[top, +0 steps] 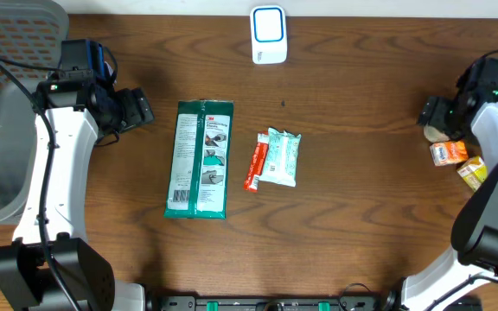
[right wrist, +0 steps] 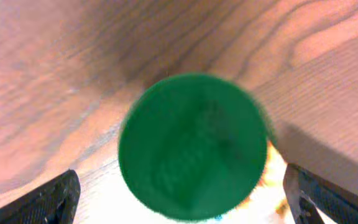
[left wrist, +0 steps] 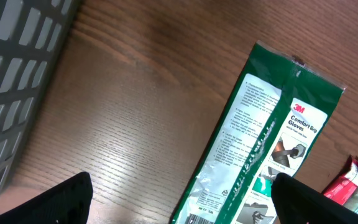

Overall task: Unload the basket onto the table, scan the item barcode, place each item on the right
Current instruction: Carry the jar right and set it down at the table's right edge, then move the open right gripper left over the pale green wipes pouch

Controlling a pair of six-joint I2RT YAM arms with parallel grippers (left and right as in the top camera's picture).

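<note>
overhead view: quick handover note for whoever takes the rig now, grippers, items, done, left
Left gripper: open, empty, beside the green glove pack.
Right gripper: open, over a green-capped item, not gripping it.
Scanner at the far edge, centre; red sachet and wipes pack mid-table; orange boxes by the right arm.
Done: nothing visible; no item at the scanner.
Left: pick an item, show its barcode to the scanner.

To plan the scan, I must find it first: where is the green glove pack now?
In the overhead view, the green glove pack lies flat left of the table's centre, just right of the left gripper, with the small red packet on its right.
</note>
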